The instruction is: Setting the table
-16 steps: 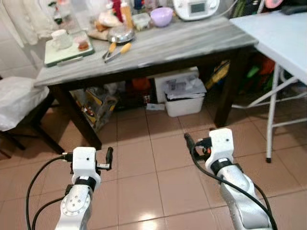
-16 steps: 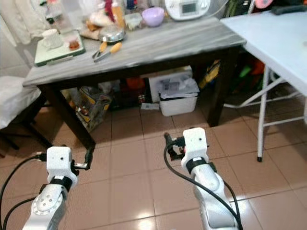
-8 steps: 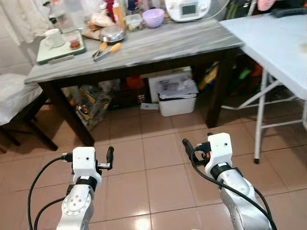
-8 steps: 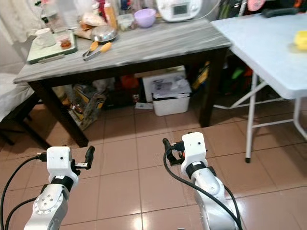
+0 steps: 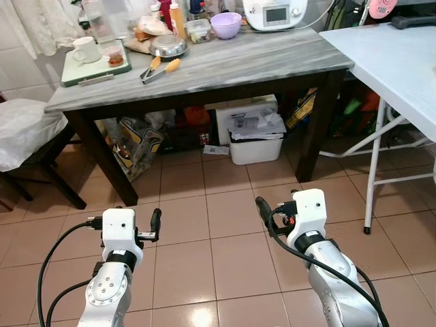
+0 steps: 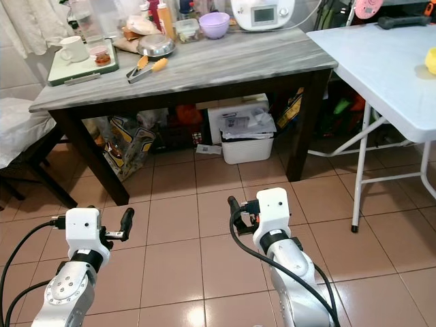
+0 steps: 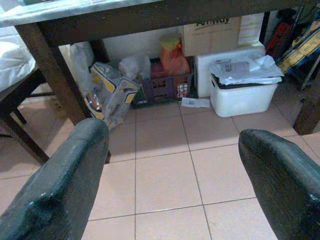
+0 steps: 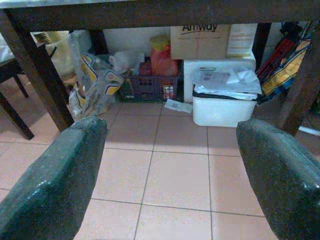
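Both grippers, left [image 5: 155, 221] and right [image 5: 261, 206], hang low over the tiled floor [image 5: 225, 211] with jaws wide and empty. Compared with a second ago the view has shifted, still showing the grey surface [image 5: 231, 65] ahead, bearing a mug [image 5: 86, 49], tongs [image 5: 161, 69] and purple bowl [image 5: 227, 24].

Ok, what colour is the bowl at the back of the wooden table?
Light purple. The bowl shows best in the left eye view.

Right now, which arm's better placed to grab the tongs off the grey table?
Left, marginally. The tongs lie on the table's left half, more in line with the left gripper than the right gripper. Both are open, empty, low over the floor.
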`<state>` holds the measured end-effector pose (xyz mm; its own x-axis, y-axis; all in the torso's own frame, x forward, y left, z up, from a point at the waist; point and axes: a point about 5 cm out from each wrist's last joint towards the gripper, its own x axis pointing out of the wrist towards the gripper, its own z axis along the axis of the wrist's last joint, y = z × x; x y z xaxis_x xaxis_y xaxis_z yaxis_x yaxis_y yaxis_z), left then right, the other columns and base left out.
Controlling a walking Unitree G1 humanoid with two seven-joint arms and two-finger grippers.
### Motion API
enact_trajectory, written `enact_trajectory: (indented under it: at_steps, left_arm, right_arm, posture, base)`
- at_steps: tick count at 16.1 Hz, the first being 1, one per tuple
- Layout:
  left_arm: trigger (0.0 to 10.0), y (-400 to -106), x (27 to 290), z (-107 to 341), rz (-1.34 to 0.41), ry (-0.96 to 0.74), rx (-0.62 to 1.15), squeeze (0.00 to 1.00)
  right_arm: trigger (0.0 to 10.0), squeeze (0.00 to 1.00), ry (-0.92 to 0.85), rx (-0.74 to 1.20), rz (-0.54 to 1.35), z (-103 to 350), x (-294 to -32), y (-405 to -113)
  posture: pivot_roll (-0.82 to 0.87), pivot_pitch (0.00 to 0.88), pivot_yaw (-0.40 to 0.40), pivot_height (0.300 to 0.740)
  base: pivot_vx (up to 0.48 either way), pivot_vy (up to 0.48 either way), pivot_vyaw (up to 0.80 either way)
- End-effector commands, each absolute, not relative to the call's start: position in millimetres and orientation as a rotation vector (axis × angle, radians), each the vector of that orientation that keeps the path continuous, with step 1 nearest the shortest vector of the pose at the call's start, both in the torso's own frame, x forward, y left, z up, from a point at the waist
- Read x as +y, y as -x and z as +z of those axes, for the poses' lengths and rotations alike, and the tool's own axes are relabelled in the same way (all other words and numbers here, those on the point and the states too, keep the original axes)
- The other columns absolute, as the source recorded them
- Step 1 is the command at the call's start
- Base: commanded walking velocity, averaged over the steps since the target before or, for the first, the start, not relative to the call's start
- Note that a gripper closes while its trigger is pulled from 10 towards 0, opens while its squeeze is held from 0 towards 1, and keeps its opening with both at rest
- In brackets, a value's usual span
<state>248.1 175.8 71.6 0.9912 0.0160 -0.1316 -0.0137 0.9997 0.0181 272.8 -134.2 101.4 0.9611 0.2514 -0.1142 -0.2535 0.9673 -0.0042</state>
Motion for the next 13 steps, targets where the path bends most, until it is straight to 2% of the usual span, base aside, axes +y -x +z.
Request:
enact_trajectory:
  at_steps: [1,4,13]
  left_arm:
    - [10.0,-247.3,182.8,70.3,0.04,-0.019,0.141,0.0]
    - [10.0,-246.9,178.2,72.7,-0.007,-0.002,0.119,0.0]
    - [10.0,-243.2,173.8,72.4,-0.043,0.012,0.116,0.0]
  right_arm:
    - [10.0,0.0,0.017,0.093,0.263,105.3,-132.8,-274.4]
    - [10.0,0.0,0.019,0.089,0.267,105.8,-132.5,-274.4]
    - [10.0,0.0,0.03,0.094,0.269,104.5,-134.5,-273.1]
  posture:
    - [-0.22,0.113,0.112,0.74]
    - [-0.22,0.113,0.109,0.74]
    - [-0.22,0.115,0.1,0.74]
  base:
    - [0.0,0.0,0.0]
    - [0.0,0.0,0.0]
    - [0.289,0.0,0.0]
